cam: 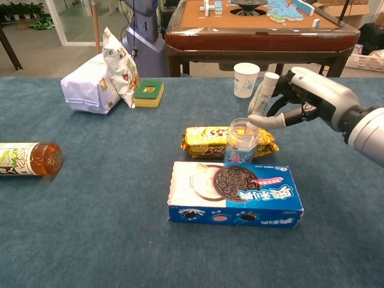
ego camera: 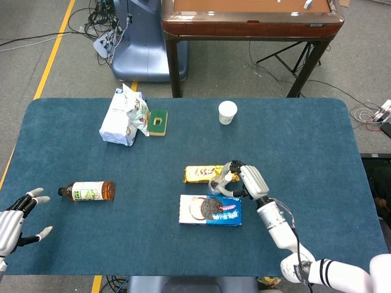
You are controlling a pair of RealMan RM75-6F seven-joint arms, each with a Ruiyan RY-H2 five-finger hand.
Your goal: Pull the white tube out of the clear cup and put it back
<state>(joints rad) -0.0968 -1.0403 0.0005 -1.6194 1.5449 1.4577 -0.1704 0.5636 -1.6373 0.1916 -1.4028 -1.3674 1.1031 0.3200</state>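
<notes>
White tube (cam: 261, 96) pinched in right hand (cam: 303, 96), tilted, lower end dipping into clear cup (cam: 241, 140) mouth. Looks mid-return, judging from pose; seating and release left. Left hand (ego camera: 17, 223) empty, fingers spread, well apart.

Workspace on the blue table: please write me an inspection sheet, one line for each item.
Surface: blue table, cloth-covered.
Job's things: white tube tilted, lower end in the mouth of the clear cup, which stands upright between the yellow snack pack and the cookie box.
Clutter: bottle lying on its side; white bag; snack bag; green sponge; paper cup.
Hands: right hand holds the tube; left hand empty, fingers apart, at the table's near corner.
Cables: loose cables on the floor beyond the table; more at the right edge.
Surroundings: wooden table; yellow floor line.
</notes>
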